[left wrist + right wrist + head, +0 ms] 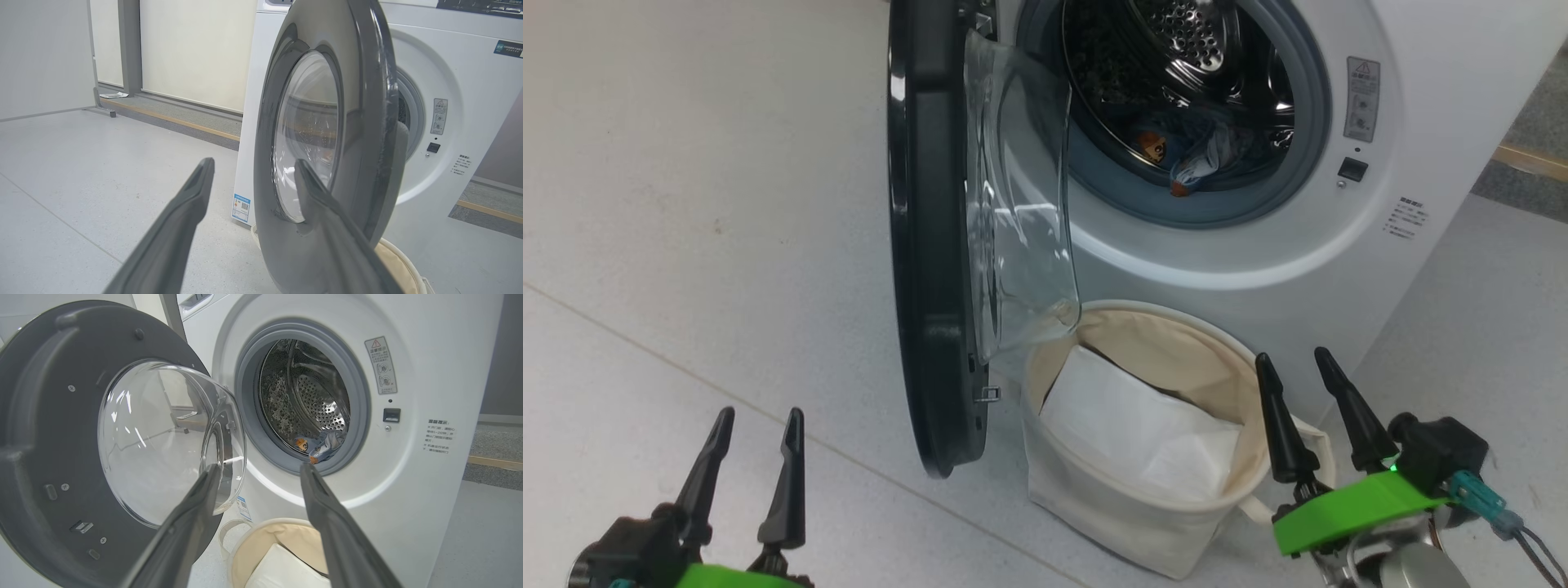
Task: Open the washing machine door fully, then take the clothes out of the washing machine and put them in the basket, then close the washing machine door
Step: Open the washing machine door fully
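Fingers (pixel 1281 425) apart, upright, beside basket (pixel 1094 506).

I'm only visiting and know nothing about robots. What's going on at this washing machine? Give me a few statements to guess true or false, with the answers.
1. The washing machine door stands open. True.
2. The clothes are in the basket. False: they lie inside the washing machine; the basket holds a white sheet.
3. The right hand grips the clothes. False: it is open and empty, beside the basket.
4. The basket sits on the floor just in front of the washing machine. True.
5. The left hand is open and holds nothing. True.
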You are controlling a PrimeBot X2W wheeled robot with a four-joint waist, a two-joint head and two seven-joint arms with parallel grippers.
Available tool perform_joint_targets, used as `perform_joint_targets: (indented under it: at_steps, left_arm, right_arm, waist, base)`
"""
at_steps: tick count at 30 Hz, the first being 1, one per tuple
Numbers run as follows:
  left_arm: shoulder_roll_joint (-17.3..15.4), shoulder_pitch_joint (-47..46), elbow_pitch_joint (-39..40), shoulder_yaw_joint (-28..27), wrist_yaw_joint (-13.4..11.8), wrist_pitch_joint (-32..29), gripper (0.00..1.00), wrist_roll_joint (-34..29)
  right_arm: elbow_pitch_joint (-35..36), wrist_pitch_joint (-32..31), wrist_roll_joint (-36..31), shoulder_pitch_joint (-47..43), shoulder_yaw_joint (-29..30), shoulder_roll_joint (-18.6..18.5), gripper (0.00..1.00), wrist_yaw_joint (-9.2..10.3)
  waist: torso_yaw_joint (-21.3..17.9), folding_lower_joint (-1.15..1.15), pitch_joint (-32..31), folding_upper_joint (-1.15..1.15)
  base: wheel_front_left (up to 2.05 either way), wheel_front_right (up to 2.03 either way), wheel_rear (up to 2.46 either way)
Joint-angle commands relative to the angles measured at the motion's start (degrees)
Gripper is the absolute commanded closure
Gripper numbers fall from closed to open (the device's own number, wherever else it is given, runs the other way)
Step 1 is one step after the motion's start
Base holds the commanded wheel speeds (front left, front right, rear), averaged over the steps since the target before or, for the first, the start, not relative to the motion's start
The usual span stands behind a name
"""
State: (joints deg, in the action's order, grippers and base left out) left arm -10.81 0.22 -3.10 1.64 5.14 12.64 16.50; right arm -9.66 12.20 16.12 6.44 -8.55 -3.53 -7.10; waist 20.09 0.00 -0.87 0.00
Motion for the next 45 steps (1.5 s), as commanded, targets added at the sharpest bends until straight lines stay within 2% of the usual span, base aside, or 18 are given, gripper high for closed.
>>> perform_joint_targets:
  at_steps: [1,11,12,13,20,27,30,33,34,40,45]
  left_arm:
    - [-1.22,-1.16,2.22,-1.86,0.28,0.03,0.00,0.50]
    - [-1.01,-1.69,2.08,-1.01,0.47,0.22,0.02,1.40]
    - [-0.92,-1.83,2.26,-0.92,0.42,0.18,0.36,1.49]
    - [-0.81,-2.01,2.56,-0.80,0.25,0.06,1.00,1.47]
    - [2.16,-4.70,11.86,1.84,0.31,0.72,1.00,2.50]
    - [5.12,-8.38,19.90,11.36,1.18,-2.01,1.00,2.89]
    - [5.86,-9.85,16.45,13.51,0.34,-5.22,1.00,3.18]
    - [6.64,-12.12,7.24,12.26,-3.33,-7.69,1.00,4.16]
    - [6.75,-12.67,5.03,11.94,-3.87,-7.79,1.00,4.46]
    - [7.01,-14.63,-4.79,9.50,-5.18,-5.64,1.00,6.62]
    - [7.14,-13.89,-6.84,7.08,-6.67,-3.28,1.00,8.41]
  right_arm:
    - [3.84,-0.45,-0.05,0.75,-0.43,0.59,0.00,-0.39]
    - [7.73,-2.72,1.75,-1.03,0.03,0.64,0.00,-0.39]
    - [7.89,-2.81,1.96,-1.08,0.00,0.64,0.00,-0.39]
    - [7.99,-2.88,2.11,-1.10,-0.06,0.64,0.00,-0.39]
    - [8.00,-2.27,3.90,-1.24,0.01,0.65,0.00,-0.39]
    - [7.50,-1.73,4.70,-0.37,-1.01,0.65,0.00,-0.39]
    - [7.09,-1.53,4.84,0.14,-1.26,0.65,0.00,-0.39]
    - [6.55,-1.16,5.32,0.93,-1.99,0.65,0.00,-0.39]
    - [6.41,-1.06,5.38,1.06,-2.00,0.65,0.00,-0.39]
    - [5.45,-0.78,5.29,1.61,-1.77,0.65,0.00,-0.39]
    - [5.41,-0.38,5.12,1.61,-1.15,0.65,0.00,-0.39]
  waist:
    - [0.03,0.00,0.17,0.00]
    - [-0.04,0.00,0.24,0.00]
    - [-0.05,0.00,0.25,0.00]
    - [-0.07,0.00,0.24,0.00]
    - [0.17,0.00,0.46,0.00]
    - [-0.87,0.00,1.52,0.00]
    - [-2.20,0.00,2.05,0.00]
    - [-5.07,0.00,2.70,0.00]
    - [-5.83,0.00,2.89,0.00]
    - [-9.35,0.00,4.05,0.00]
    - [-9.75,0.00,4.52,0.00]
  base:
    - [0.00,0.00,0.00]
    - [0.00,0.00,0.00]
    - [0.00,0.00,0.00]
    - [0.00,0.00,0.00]
    - [0.00,0.00,0.00]
    - [0.00,0.00,0.00]
    - [0.00,0.00,0.00]
    - [0.00,0.00,0.00]
    - [0.00,0.00,0.00]
    - [0.00,0.00,0.00]
    - [0.00,0.00,0.00]
